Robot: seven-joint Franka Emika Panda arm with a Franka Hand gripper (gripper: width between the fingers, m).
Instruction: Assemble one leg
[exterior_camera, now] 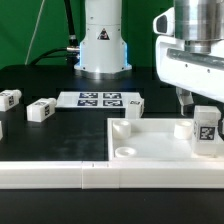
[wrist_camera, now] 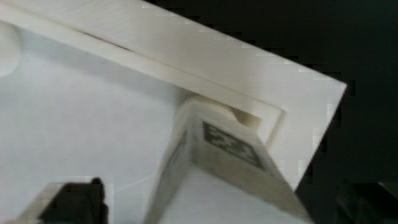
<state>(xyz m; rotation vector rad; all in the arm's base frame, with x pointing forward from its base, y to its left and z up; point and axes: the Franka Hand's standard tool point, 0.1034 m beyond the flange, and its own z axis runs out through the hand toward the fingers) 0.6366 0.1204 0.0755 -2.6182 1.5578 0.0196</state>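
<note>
One leg, a chunky white block with a black-and-white tag, stands upright on the corner of the big flat white panel nearest the exterior view's right. My gripper hangs just above it, with one dark finger showing to the leg's left. In the wrist view the leg rises from the panel corner between my fingers. My gripper is open, with a gap between the dark finger and the leg.
A second small white block stands at the marker board's right corner. Loose legs lie at the exterior view's left. The marker board lies before the robot base. A long white rail runs along the front.
</note>
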